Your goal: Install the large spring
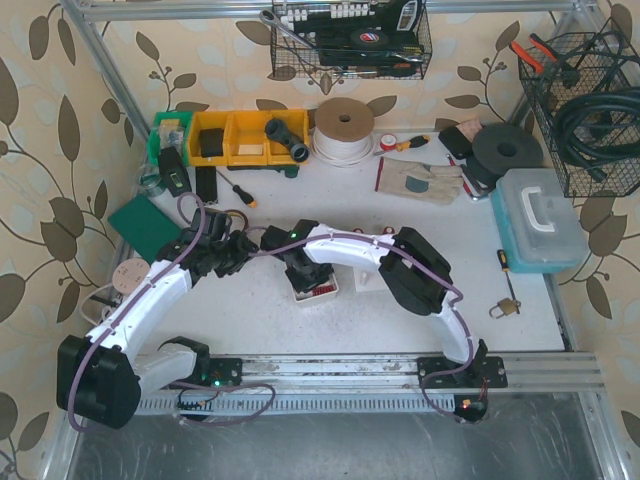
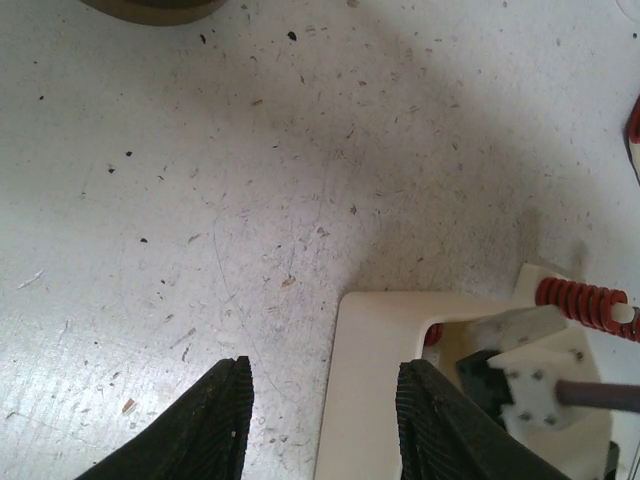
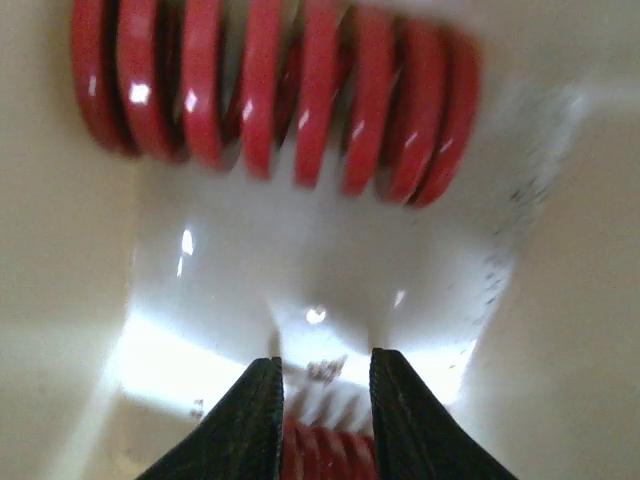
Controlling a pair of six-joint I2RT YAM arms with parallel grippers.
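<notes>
A small red spring [image 3: 325,452] lies under the open right jaws. It could jump away if pushed crooked. The big red spring [image 3: 270,100] lies just ahead in the white tray [image 3: 330,260]. The left jaws are spread, empty, beside it. Both arms are bent inward.

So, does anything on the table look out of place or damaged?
Nothing looks damaged or spilled. Only two loose items stand out: a padlock and a screwdriver lie alone near the right edge of the table, far from the yellow bins.
</notes>
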